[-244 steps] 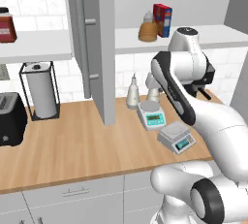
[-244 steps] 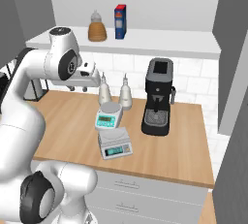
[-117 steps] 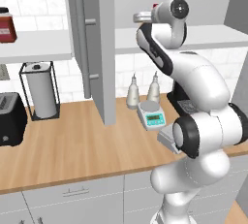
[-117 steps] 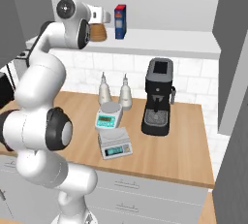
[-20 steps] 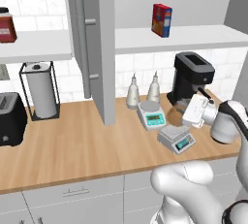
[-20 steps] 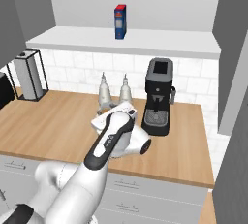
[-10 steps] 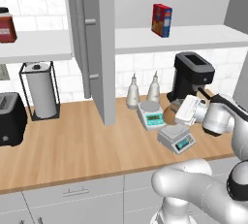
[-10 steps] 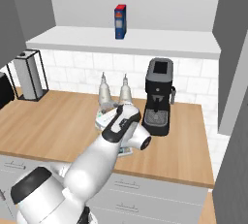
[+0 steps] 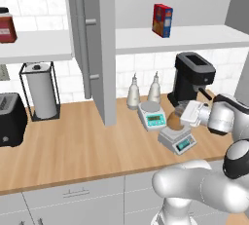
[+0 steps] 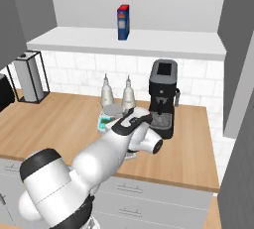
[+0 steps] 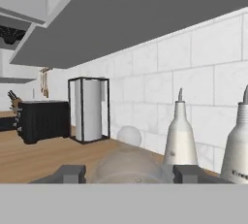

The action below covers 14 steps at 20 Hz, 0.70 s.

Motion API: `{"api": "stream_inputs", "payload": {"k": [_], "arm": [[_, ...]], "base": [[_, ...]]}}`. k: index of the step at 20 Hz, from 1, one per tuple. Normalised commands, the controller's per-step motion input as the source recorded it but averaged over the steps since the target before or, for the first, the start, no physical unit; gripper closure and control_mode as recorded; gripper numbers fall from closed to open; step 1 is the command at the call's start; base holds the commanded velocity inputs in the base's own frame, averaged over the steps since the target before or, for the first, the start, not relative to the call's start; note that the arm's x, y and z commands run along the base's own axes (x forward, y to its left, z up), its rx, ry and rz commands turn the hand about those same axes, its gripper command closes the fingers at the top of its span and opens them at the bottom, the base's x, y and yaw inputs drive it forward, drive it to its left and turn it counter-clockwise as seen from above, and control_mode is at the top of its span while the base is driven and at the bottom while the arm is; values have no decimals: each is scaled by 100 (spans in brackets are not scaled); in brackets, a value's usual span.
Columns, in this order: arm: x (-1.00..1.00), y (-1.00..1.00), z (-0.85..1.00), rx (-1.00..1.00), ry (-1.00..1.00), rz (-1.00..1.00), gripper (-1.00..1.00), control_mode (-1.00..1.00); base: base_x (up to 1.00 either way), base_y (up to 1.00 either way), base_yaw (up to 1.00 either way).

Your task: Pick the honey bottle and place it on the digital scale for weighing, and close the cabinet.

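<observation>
Since the previous half second I have brought the gripper (image 9: pixel 181 117) lower at centre right of the left base view. The honey bottle (image 9: pixel 177 116) now sits just above the top of the digital scale (image 9: pixel 177 139); I cannot tell whether they touch. I judge the placing step nearly done, with release pending and the cabinet (image 9: pixel 98 44) door standing wide open at upper centre.

In the hand view, the bottle's rounded body (image 11: pixel 127 164) lies between the two fingers (image 11: pixel 70 173), which are closed on it. That view also shows two white slim-necked bottles (image 11: pixel 180 136) at right and the paper towel holder (image 11: pixel 89 109) at centre left, but not the scale.

In the right base view, my own arm covers the bottle and most of the scale; the coffee machine (image 10: pixel 163 96) stands clear at centre.
</observation>
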Motion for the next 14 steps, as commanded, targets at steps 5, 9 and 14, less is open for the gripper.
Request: {"api": "stream_inputs", "payload": {"k": [5, 9, 14], "arm": [[11, 0, -37, 0, 4, 0, 100, -100], [4, 0, -42, 0, 0, 0, 100, -100], [-3, 1, -45, -1, 0, 0, 100, -100]], "base": [[0, 0, 0], [0, 0, 0], [0, 0, 0]]}}
